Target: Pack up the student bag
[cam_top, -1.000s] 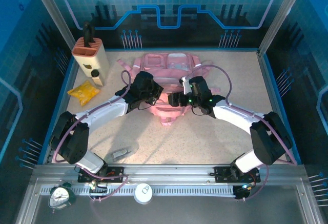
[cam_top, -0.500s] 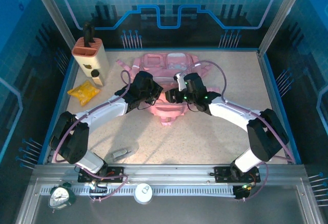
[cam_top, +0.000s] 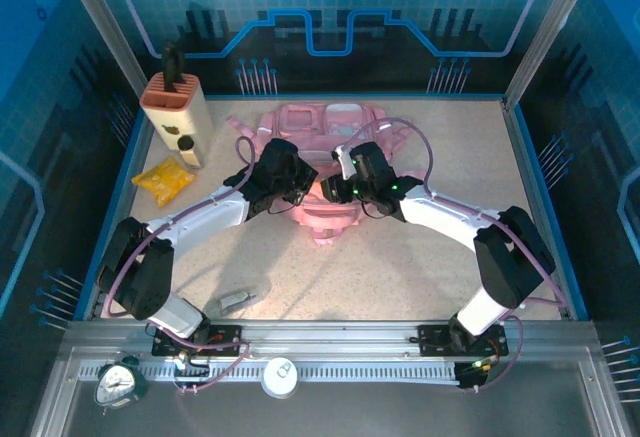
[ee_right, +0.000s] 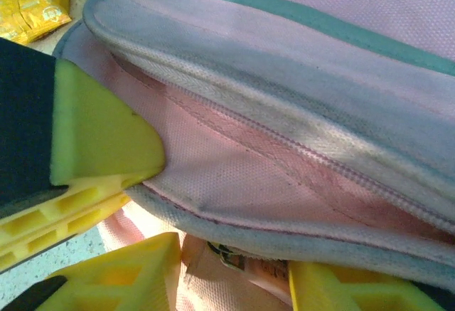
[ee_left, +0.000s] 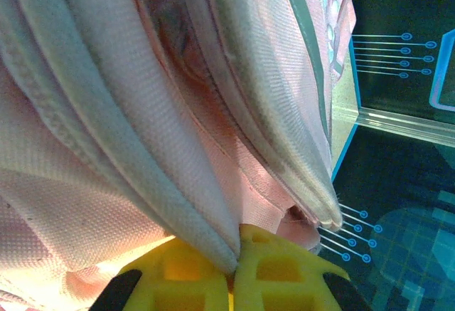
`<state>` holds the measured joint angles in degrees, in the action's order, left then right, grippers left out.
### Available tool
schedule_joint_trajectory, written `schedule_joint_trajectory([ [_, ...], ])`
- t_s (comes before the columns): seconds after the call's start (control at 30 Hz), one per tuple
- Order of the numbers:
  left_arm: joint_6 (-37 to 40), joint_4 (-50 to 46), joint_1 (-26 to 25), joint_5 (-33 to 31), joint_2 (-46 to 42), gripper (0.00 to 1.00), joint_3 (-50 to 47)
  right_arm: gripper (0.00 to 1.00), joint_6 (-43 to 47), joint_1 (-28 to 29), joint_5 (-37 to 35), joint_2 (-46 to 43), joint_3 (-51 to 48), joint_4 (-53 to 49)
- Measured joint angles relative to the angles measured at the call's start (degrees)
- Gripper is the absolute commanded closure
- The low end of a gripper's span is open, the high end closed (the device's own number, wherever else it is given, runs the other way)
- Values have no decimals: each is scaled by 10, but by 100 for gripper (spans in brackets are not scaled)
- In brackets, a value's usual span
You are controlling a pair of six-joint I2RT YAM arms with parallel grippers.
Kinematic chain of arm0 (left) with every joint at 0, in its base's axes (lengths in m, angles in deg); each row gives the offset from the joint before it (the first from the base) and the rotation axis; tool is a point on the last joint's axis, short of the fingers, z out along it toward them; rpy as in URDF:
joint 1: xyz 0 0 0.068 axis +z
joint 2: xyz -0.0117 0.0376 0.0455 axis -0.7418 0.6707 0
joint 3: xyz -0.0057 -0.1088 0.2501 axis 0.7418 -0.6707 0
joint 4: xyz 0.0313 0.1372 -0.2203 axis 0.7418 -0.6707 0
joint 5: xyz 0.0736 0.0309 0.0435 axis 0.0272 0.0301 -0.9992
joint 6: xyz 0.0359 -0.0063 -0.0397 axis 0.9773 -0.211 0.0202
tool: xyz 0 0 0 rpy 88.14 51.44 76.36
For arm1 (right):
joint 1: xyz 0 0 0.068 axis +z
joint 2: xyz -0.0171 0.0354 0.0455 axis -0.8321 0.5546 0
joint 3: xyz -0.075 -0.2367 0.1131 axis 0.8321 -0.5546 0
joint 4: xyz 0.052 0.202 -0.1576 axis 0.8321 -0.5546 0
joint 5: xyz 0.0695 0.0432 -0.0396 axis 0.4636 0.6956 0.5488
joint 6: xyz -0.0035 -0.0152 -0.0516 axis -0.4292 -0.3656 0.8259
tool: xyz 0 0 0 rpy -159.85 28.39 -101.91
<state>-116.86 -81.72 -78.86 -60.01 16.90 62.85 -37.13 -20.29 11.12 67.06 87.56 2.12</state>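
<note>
Now, left gripper (ee_left: 233, 243): pinched tight on student bag (cam_top: 332, 122) fold
Right gripper (ee_right: 234, 257): part-open astride bag edge
Yellow packet (cam_top: 163, 179) print: unreadable

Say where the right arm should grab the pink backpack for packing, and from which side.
Take the backpack by the thick rim of its opening, just below the zip. Come from the near side, jaws straddling the edge: it is a narrow raised fold that likely pinches well, unlike the broad slack fabric.
</note>
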Motion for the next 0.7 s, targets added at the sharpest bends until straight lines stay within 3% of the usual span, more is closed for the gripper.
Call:
schedule_joint_trajectory([
  [0.1, 15, -10, 5, 14, 0, 100, 1, 68, -8, -2, 26, 0, 0, -11],
  [0.4, 90, -29, 50, 102, -15, 100, -19, 70, -49, 19, 73, 0, 1, -32],
  [0.53, 116, -27, 84, 151, -43, 100, -48, 64, -66, 43, 71, 0, 1, -27],
  [0.7, 140, -37, 96, 164, -63, 100, -54, 50, -76, 49, 69, 2, 1, -26],
])
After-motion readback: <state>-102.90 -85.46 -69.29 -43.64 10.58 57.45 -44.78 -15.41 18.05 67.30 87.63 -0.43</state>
